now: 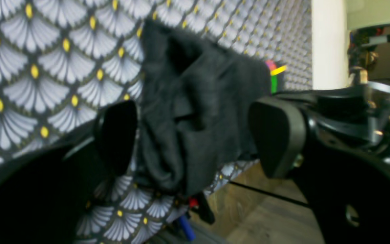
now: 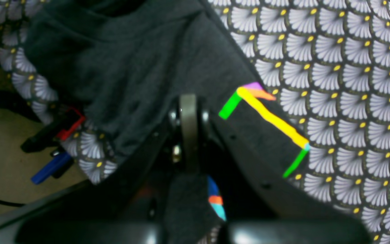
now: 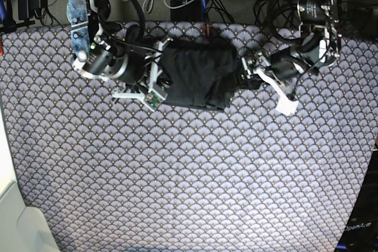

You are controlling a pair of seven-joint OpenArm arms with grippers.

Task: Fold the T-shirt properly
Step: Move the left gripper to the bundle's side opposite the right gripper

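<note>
The left claw (image 1: 195, 135) stands released, its two dark pads spread wide on either side of a bunched edge of the shirt (image 1: 195, 112) without pinching it. The right claw (image 2: 189, 135) is clenched, its jaws pressed together over a fold of the shirt at the opposite edge, just beside the green and yellow print (image 2: 266, 115). The shirt (image 3: 198, 78) lies between the two arms as a compact dark bundle at the far side of the bench (image 3: 189, 181), on its fan-patterned cloth (image 3: 177, 169).
</note>
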